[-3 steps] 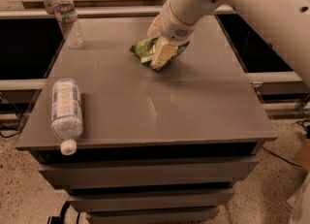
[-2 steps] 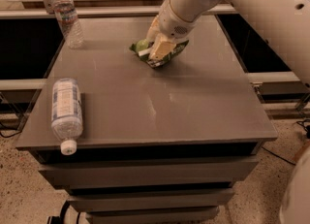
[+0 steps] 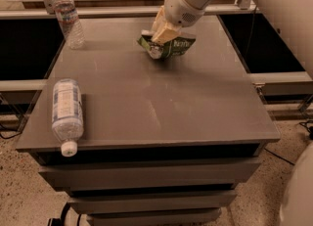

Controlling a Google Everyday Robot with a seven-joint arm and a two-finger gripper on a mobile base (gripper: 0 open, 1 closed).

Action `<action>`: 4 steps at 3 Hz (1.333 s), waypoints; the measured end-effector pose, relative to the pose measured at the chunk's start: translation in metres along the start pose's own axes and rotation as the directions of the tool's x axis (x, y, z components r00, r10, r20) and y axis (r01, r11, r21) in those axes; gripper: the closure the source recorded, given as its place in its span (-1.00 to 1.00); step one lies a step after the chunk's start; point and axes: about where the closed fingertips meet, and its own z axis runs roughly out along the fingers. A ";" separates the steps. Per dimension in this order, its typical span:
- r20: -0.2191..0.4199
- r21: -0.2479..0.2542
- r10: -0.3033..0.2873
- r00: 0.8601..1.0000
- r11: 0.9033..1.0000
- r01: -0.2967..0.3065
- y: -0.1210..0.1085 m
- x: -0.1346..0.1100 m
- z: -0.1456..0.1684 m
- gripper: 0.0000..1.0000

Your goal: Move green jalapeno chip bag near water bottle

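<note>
The green jalapeno chip bag [image 3: 172, 47] is at the far middle of the grey table [image 3: 156, 102], and it looks raised a little off the top, with a shadow under it. My gripper [image 3: 160, 37] comes down from the upper right and is shut on the bag's left part. The water bottle [image 3: 67, 18], slim and clear with a narrow band label, stands upright at the far left corner, well to the left of the bag.
A fatter bottle [image 3: 67, 113] with a big white-and-blue label and a white cap lies on its side near the front left edge. My white arm [image 3: 274, 5] fills the upper right. Dark shelving is on both sides of the table.
The gripper has closed on the bag, which now sits slightly higher and further right, tilted in the fingers. Both bottles have not moved.
</note>
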 end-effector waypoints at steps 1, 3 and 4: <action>0.039 0.016 -0.021 0.999 1.000 0.020 -0.006 -0.014 -0.021 1.00; 0.102 0.078 -0.089 0.991 0.994 0.081 -0.036 -0.060 -0.057 1.00; 0.117 0.100 -0.126 0.985 0.988 0.115 -0.052 -0.085 -0.056 1.00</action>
